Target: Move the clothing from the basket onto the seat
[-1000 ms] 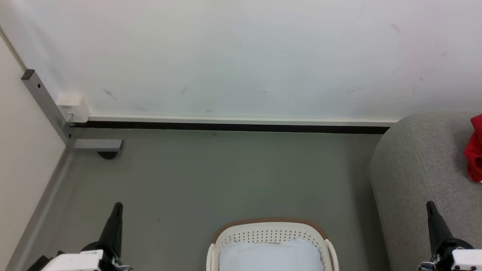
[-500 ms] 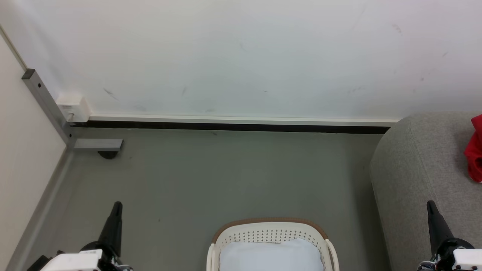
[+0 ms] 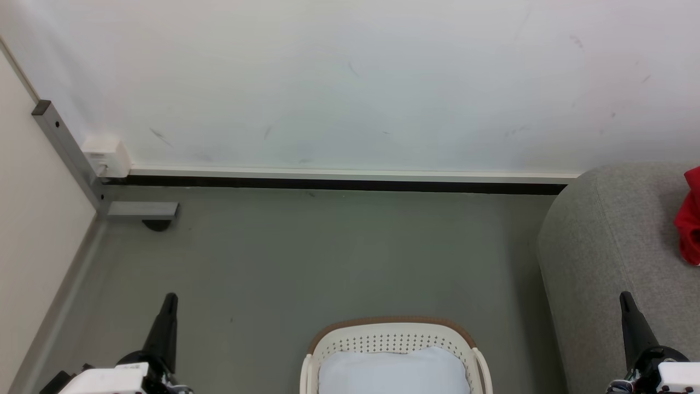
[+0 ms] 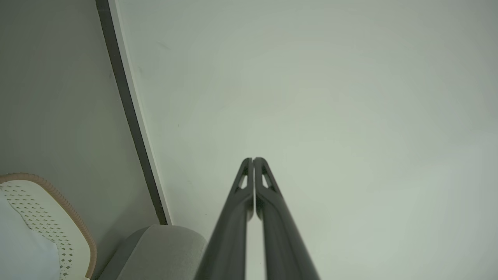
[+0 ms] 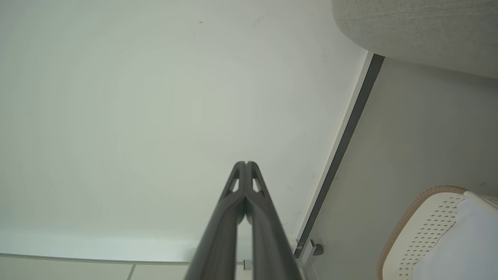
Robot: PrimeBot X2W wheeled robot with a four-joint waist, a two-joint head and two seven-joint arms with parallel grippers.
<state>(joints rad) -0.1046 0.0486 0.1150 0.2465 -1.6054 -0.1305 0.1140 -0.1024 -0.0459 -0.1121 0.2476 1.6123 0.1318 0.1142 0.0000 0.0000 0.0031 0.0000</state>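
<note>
The cream basket (image 3: 391,335) with its brown rim stands on the floor at the bottom centre, with a pale blue-white cushion (image 3: 394,372) inside it. Its rim also shows in the left wrist view (image 4: 74,221) and the right wrist view (image 5: 404,221). A piece of red clothing (image 3: 690,219) lies on the grey sofa seat (image 3: 607,246) at the right edge. My left gripper (image 3: 170,300) is shut at the lower left, to the left of the basket, holding nothing. Shut and likewise holding nothing, my right gripper (image 3: 624,298) sits at the lower right over the sofa's front.
A white wall with a dark baseboard (image 3: 339,185) runs across the back. A grey metal post and bracket (image 3: 139,210) and a white box (image 3: 105,155) sit in the left corner. Grey floor (image 3: 328,257) lies between the basket and the wall.
</note>
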